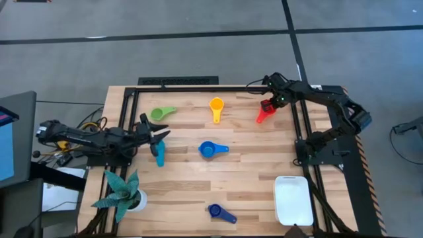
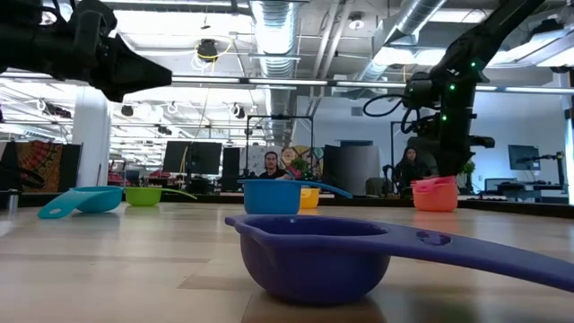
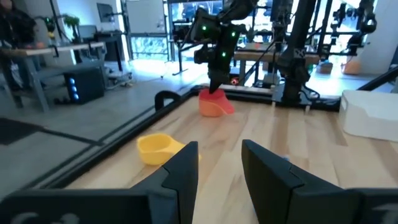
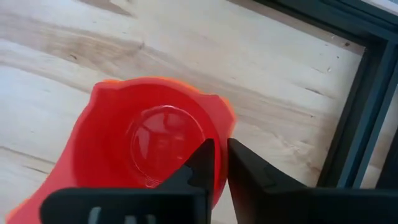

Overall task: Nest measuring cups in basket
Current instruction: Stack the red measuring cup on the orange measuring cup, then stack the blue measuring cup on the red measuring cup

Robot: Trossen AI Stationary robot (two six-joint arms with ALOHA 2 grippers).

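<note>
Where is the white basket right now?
In the high view the basket sits at the table's near right corner, empty, right of the dark blue cup.

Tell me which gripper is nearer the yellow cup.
Right. The right gripper is at the red cup, beside the yellow cup; the left gripper sits farther off, over the teal cup.

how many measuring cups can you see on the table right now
6 separately: green cup, yellow cup, red cup at the right gripper, teal cup by the left gripper, blue cup mid-table, dark blue cup at the front. An orange one may be nested under the red.
</note>
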